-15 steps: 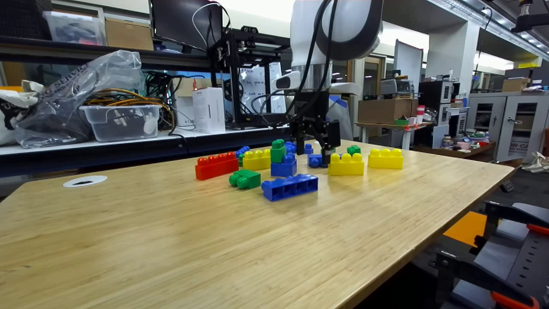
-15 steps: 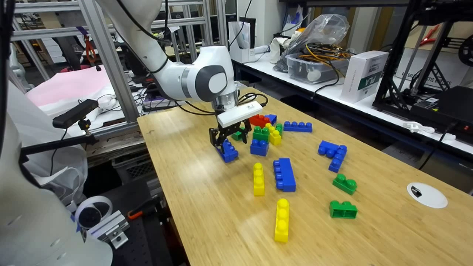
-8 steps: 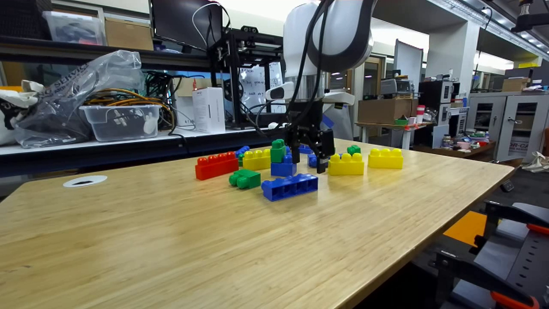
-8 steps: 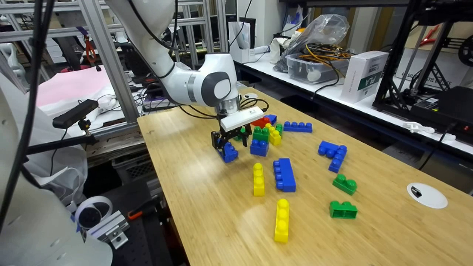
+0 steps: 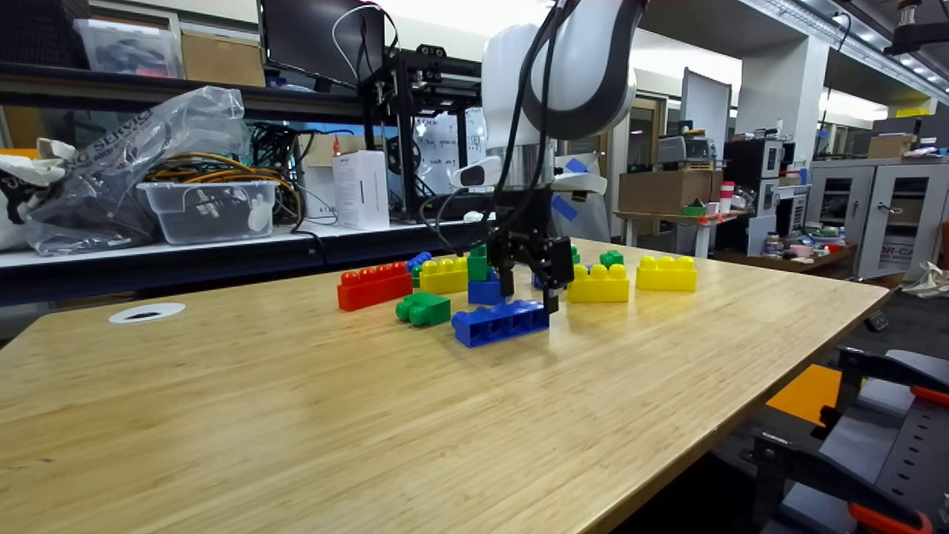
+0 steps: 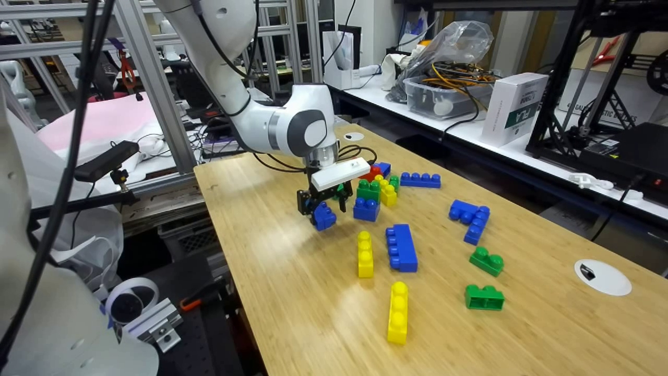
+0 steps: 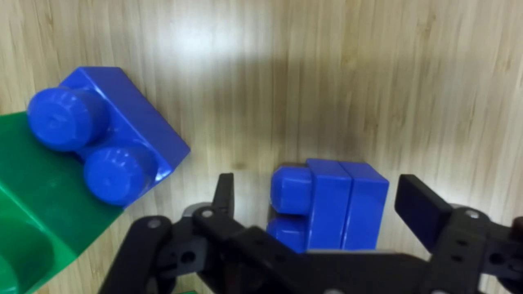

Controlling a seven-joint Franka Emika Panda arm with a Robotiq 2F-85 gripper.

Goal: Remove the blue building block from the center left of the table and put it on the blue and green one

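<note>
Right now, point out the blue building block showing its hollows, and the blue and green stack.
Blue building block (image 5: 503, 325): in an exterior view, on its hollow side.
Blue and green stack (image 6: 369, 192): in an exterior view, on its green part.

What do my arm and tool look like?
The arm is white and rounded, with a dark grey joint cover and silver collar; black cables run along it. The black two-fingered tool has jointed linkages and silver screw heads, beneath a white bar-shaped housing.
</note>
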